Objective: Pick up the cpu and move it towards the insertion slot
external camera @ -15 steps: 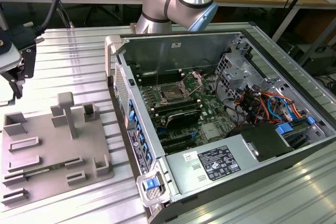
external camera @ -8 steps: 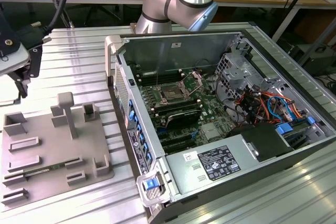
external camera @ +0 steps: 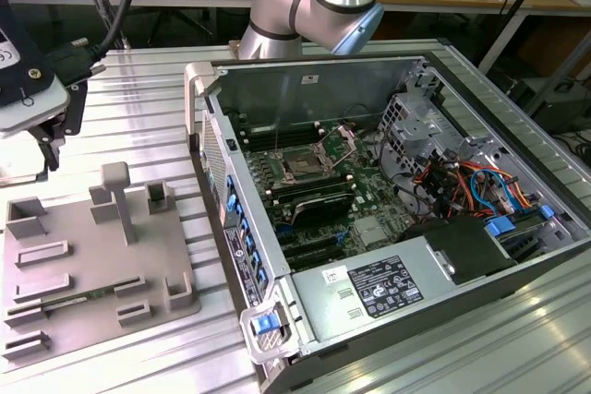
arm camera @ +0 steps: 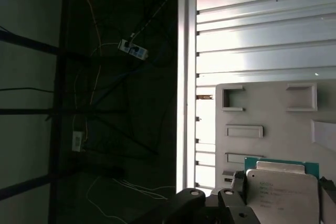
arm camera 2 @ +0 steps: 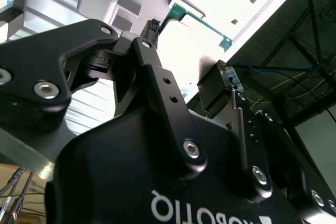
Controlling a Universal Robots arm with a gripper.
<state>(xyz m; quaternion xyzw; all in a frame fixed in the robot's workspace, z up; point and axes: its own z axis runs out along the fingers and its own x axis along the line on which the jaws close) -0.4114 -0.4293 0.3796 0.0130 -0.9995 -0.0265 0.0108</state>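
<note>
The black metal jaws appear clenched on the small, flat, square cpu [arm camera: 282, 186], pale silvery face and green rim, gripping opposite edges above the grey plastic fixture plate [arm camera: 262, 103]. The silver-framed square insertion slot [external camera: 303, 165] lies well apart, towards the exterior view's right, inside the open computer case [external camera: 305, 89].

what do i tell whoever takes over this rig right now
claw: shut on the cpu, with a finger on each of two opposite edges.
cpu: in the claw, by the grey fixture plate at the exterior view's left; it looks lifted off the plate.
insertion slot: on the board inside the open computer case, at the exterior view's right of the claw, with no chip in it.
Done: cpu grasped.
Left: the cpu is not yet near the slot, so the whole move across remains.
</note>
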